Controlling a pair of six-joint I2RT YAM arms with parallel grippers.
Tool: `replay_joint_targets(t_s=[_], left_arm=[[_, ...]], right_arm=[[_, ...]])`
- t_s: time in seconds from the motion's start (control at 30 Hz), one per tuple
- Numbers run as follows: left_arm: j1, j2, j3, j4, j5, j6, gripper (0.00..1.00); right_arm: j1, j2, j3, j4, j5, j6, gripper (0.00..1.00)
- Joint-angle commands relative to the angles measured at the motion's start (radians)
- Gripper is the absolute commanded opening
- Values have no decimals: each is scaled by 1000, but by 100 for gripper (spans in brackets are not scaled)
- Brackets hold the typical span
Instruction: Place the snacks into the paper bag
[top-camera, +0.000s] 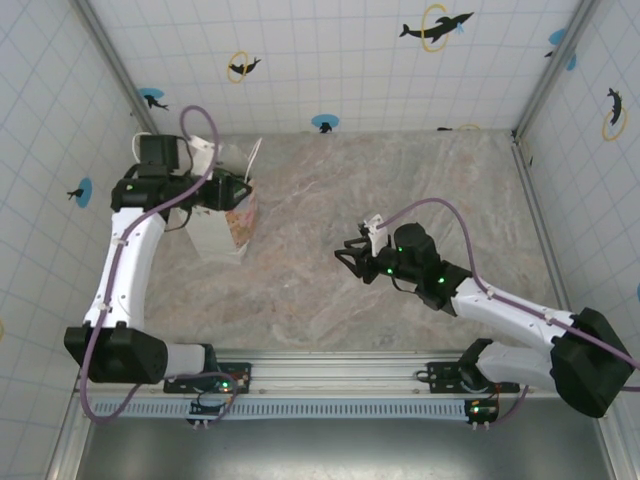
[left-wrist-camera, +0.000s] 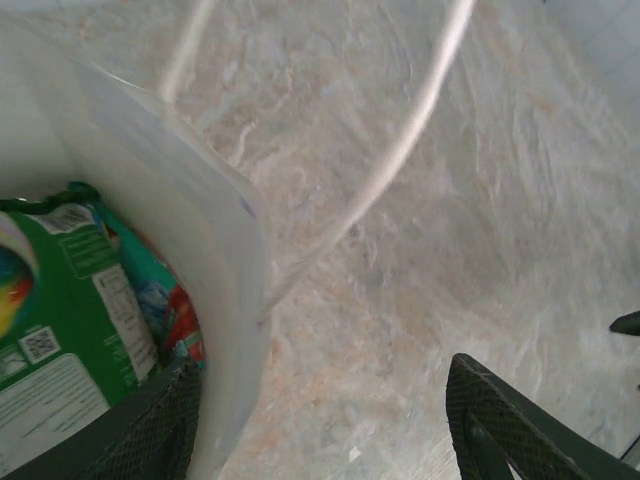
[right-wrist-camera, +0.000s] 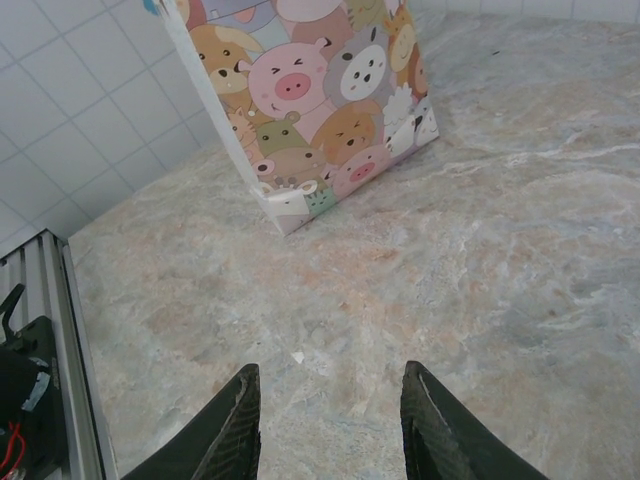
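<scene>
Marbled beige tabletop (top-camera: 400, 200) is enclosed by white tiled walls on which dolphin stickers are seen. From the top view, the bag (top-camera: 222, 232) is found standing at about 9 o'clock from the table's middle, near the left wall, with its mouth upward. The left gripper (top-camera: 236, 190) is held over that mouth, at the bag's 3 o'clock edge.

In the left wrist view, the gripper (left-wrist-camera: 330, 440) is seen with its jaws wide apart and nothing clamped. The bag's white wall (left-wrist-camera: 205, 260) runs between the two fingers: one finger (left-wrist-camera: 150, 435) is at 7 o'clock, on the inner side of the wall, and the other is at 5 o'clock, over bare table. A white cord handle (left-wrist-camera: 405, 145) arches toward 1 o'clock. Snacks are seen inside the bag at 8 o'clock: a green packet (left-wrist-camera: 50, 330) with white label panels, and a teal packet (left-wrist-camera: 150, 290) just beside it with some red showing.

The right gripper (top-camera: 352, 256) is held near the table's middle, well apart from the bag. Its jaws (right-wrist-camera: 330, 425) are seen parted over bare table, with nothing between them. The bag's cartoon-animal side (right-wrist-camera: 320, 100) stands at its 12 o'clock.
</scene>
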Motion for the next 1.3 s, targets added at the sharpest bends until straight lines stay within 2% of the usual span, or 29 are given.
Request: replay_joint_targets(t_s=[0.0,0.2,0.33,0.43,0.5,0.53,0.57,0.7,0.9,1.1,1.2,1.27], left_arm=[[-43,13,-19,37,-133,58,67],[-90,72,-13,85,-259,51,66],[-115,105,-7,102,-295,49,63],[-130,136,19,91,-281,39,48],[-149,161,60,79,-284,17,23],[-164,169,80,82,-288,2,14],[-193,174,98,86,-290,-6,9],[-304,196,157,116,-318,-53,2],[-491,265,245,179,-344,-171,0],[-651,374,332,240,-385,-269,1],[-713,431,400,246,-403,-305,6],[-750,460,445,251,-402,-321,17]], right_arm=[[12,8,41,49,0,7,40],[16,-7,32,46,15,3,40],[15,-14,20,52,23,0,40],[16,-18,15,54,25,1,40],[9,-24,14,55,24,21,42],[2,-27,14,57,24,45,42],[-9,-30,16,59,23,70,42],[-38,-47,25,17,64,125,42],[-88,-93,22,-93,190,186,42],[-174,-166,-19,-167,237,264,42],[-222,-209,-39,-202,252,281,42],[-254,-234,-50,-203,261,296,42]])
